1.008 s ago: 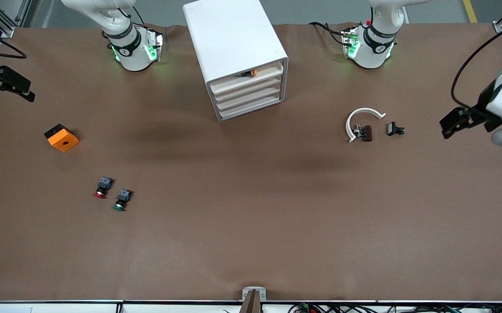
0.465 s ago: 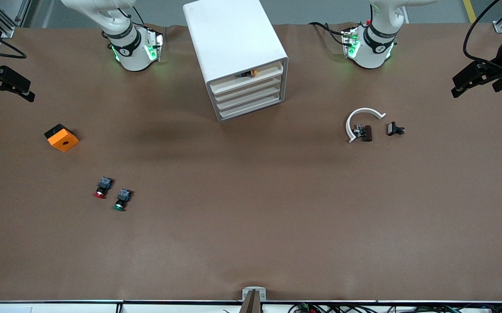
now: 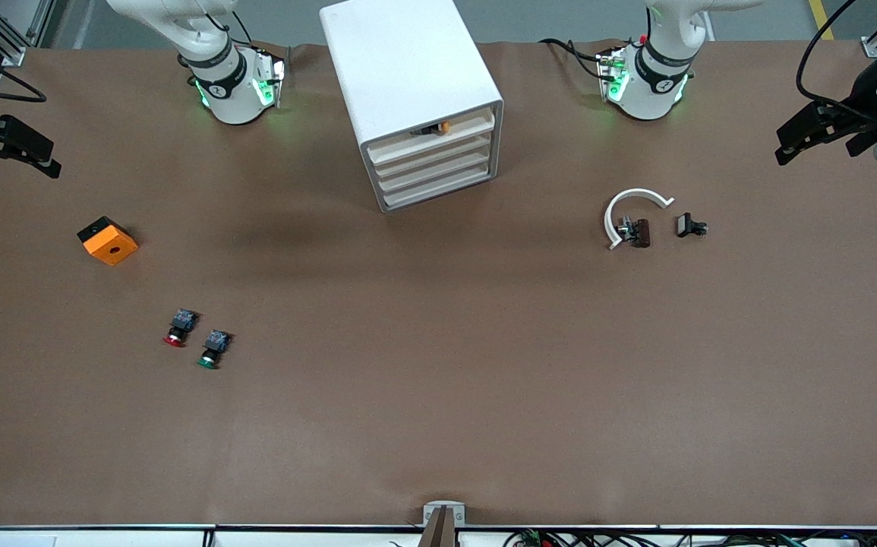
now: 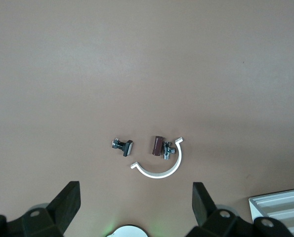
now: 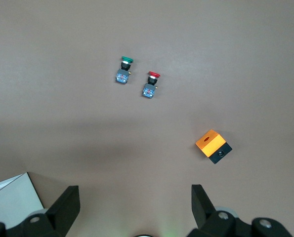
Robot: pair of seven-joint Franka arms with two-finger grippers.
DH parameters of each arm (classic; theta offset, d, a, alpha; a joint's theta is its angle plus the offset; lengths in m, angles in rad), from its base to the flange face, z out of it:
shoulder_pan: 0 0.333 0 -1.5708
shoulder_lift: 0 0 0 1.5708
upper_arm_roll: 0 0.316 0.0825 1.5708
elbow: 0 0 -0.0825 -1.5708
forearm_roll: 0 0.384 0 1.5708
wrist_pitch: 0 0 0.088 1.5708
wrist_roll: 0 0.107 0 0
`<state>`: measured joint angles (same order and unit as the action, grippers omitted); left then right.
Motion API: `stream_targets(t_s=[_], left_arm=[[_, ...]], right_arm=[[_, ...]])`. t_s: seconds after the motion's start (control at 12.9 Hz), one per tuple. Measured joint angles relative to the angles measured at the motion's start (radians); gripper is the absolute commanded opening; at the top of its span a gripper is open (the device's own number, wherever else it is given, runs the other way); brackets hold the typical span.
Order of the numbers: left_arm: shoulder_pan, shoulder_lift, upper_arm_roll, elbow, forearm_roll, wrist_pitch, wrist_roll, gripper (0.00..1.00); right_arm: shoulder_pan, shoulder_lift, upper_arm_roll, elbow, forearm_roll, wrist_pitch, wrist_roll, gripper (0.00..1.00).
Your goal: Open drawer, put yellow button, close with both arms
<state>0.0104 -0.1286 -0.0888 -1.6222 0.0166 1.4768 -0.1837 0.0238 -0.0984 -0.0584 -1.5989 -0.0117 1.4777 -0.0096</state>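
1. At the right arm's end of the table, the right gripper [image 3: 13,144] hangs up in the air over the table's edge, fingers spread wide and holding nothing. We judge it parked there to leave the work area free.
2. Near it lies an orange block [image 3: 108,240] with a black underside. Nearer to the front camera sit the red-capped button [image 3: 177,329] and the green-capped button [image 3: 212,349], side by side but apart. None of these belongs to the job, so we leave them alone.
3. In the middle stands the white cabinet [image 3: 400,64], turned slightly so its drawer fronts face the front camera and the left arm's end.
4. The drawer [image 3: 430,140] on top looks pushed in level with the three below it. The yellow button [image 3: 432,129] lies inside it on its side, its orange cap just visible in the slot above the drawer front. We judge the button stowed and the drawer shut, so the task seems essentially finished.
5. Toward the left arm's end lie a white curved clip [image 3: 628,209], a small brown part [image 3: 639,232] touching it, and a small black part [image 3: 689,226] just beside them.
6. The left gripper [image 3: 814,135] hovers over the table's edge at the left arm's end, fingers wide apart and empty, apparently clear of the cabinet because nothing remains to push.
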Motion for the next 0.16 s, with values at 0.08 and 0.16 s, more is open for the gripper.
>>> stream_targets(t_s=[0.08,0.16], left_arm=[[0.001,0.000,0.001,0.000,0.000,0.001,0.000,1.00],[0.003,0.001,0.002,0.001,0.000,0.002,0.000,1.00]], right_arm=[[0.000,0.000,0.000,0.000,0.000,0.000,0.000,1.00],[0.000,0.000,0.000,0.000,0.000,0.000,0.000,1.00]])
